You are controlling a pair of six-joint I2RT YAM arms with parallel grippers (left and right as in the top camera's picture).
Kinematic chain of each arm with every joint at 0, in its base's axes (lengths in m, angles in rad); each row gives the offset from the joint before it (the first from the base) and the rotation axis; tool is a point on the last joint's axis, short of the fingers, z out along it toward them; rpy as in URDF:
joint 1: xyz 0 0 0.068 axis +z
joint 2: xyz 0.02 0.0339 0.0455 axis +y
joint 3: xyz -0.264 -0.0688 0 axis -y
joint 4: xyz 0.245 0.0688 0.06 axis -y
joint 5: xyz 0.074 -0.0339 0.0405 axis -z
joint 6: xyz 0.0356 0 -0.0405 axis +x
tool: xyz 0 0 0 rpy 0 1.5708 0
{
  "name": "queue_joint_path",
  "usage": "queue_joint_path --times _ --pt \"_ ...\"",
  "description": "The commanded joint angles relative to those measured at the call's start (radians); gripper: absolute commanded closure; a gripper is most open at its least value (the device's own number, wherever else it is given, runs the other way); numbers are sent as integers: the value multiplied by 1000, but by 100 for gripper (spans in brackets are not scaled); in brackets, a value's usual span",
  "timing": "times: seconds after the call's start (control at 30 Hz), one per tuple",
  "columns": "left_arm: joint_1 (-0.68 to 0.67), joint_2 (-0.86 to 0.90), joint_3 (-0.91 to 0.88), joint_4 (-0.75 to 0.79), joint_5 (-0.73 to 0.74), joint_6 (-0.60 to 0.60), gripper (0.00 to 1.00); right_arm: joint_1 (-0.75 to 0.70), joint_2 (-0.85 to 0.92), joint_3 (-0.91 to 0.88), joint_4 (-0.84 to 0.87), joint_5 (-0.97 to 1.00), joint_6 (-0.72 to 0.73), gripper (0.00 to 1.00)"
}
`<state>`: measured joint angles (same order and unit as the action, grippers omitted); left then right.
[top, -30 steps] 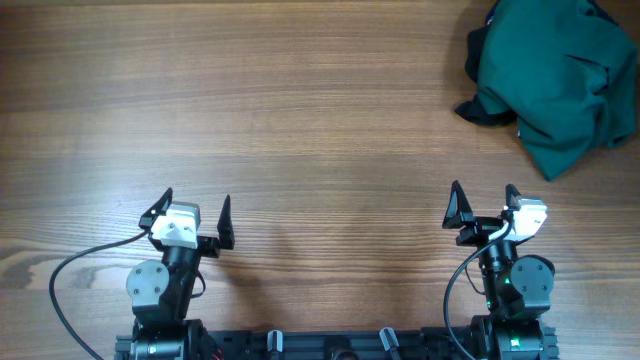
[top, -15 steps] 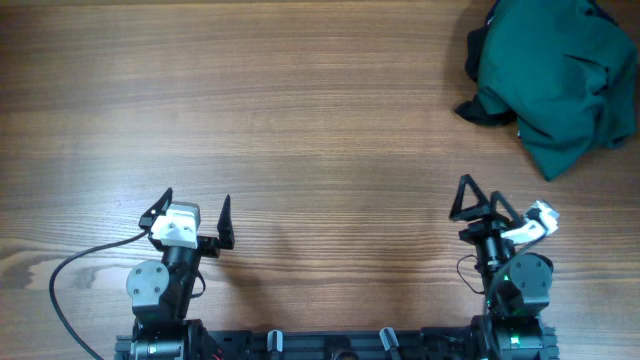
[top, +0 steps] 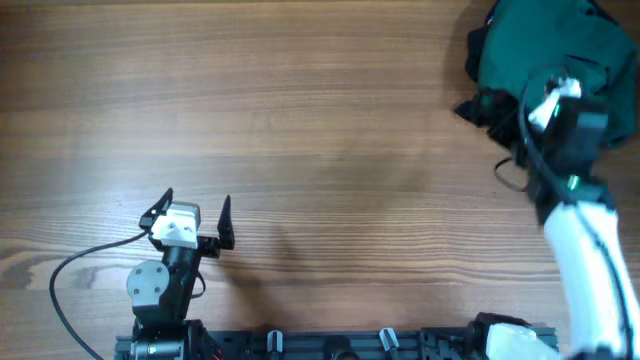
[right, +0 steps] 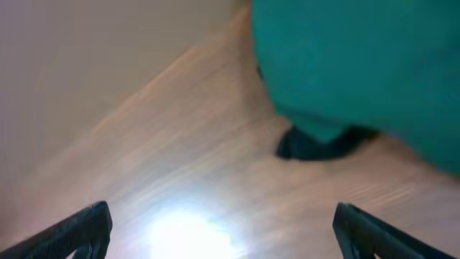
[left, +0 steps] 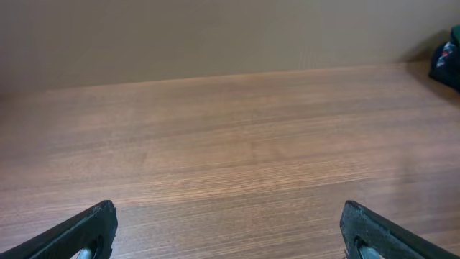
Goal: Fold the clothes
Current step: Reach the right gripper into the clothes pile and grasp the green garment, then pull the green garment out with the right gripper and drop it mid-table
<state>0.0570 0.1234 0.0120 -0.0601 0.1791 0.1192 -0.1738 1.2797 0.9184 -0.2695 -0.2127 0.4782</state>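
Jaws wide, my right end effector [right: 221, 210] hovers by the crumpled green garment [top: 540, 40] in the far right corner of the surface [top: 300, 100]; I should pinch one loose hem, clear of the black cloth [top: 478, 108], left end effector [top: 195, 208] idle, released.

Plain dark green garment [top: 530, 40] — brown wood-grain table [top: 300, 100].
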Motion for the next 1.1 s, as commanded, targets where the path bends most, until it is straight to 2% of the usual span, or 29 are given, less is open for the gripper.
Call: queue_joint_path --times 0.0,0.1,0.27,0.5,0.53,0.57,0.6,0.63,0.77,0.83,0.93,1.03,1.07 --pt "-8 -4 -6 -1 -9 15 0 -18 185 315 -119 117 -257 1" --pt "-8 -4 -6 -1 -10 15 0 -18 329 453 -159 217 -330 1" --pt "-8 -4 -6 -1 -9 15 0 -5 529 456 -132 283 -347 0" --pt "-8 -4 -6 -1 -9 15 0 31 692 456 -64 427 -374 2" --pt "-8 -4 -6 -1 -9 15 0 31 695 456 -64 427 -374 17" --pt "-8 -4 -6 -1 -9 15 0 31 698 456 -62 435 -372 47" --pt "-8 -4 -6 -1 -9 15 0 31 698 456 -58 453 -370 67" --pt "-8 -4 -6 -1 -9 15 0 31 695 456 -56 469 -371 96" --pt "-8 -4 -6 -1 -9 15 0 34 597 469 -56 468 -342 96" --pt "-8 -4 -6 -1 -9 15 0 34 449 512 -57 347 -344 96" --pt "-8 -4 -6 -1 -9 15 0 55 318 521 -58 196 -344 96" --pt "-8 -4 -6 -1 -9 15 0 197 256 521 -76 46 -347 96" --pt "-8 -4 -6 -1 -9 15 0 328 257 521 -79 -43 -346 96"
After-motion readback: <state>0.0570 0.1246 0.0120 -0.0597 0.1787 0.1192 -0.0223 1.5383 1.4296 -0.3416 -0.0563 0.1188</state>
